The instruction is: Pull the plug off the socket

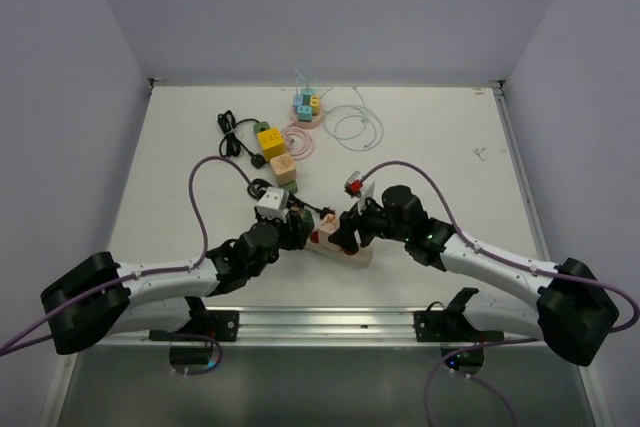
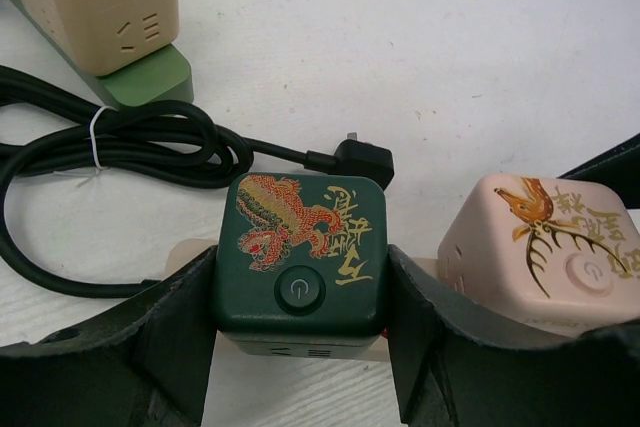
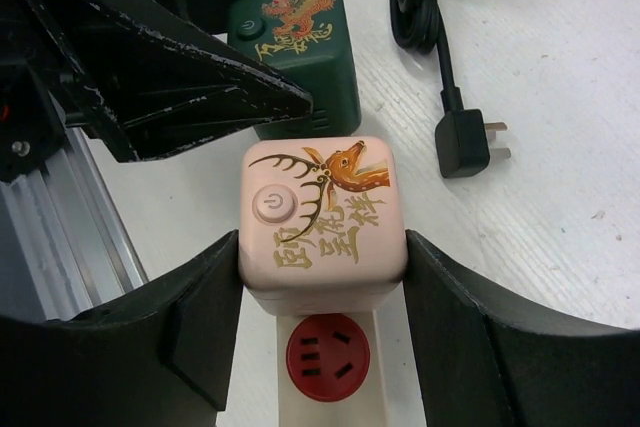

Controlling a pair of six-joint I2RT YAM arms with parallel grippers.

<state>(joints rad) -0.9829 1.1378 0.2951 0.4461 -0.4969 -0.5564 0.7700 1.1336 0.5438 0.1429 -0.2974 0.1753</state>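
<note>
One plug's pulled already: my left hand (image 2: 300,299) is clamped on the green dragon cube plug (image 2: 300,247) and my right hand (image 3: 322,282) on the pink deer cube plug (image 3: 322,212). Only the green one looks still seated on the one power strip (image 3: 290,403), a little back from the middle of the counter's (image 1: 440,167) near edge. Count there: one cube plug, two bare red sockets (image 3: 328,357).

Bright, even light falls from overhead in all three views. In the top view the white surface (image 1: 440,177) is close to washed out, with only faint, soft-edged shadows below the arms (image 1: 160,282). The wrist views are sharp at the centre: print on the green cube (image 2: 300,257) and the pink cube (image 3: 322,217) reads crisply, the gold ink showing a mild sheen. The black fingers (image 2: 120,357) look underexposed, nearly featureless and slightly blurred. The cable (image 2: 120,142) casts a thin, pale shadow.
</note>
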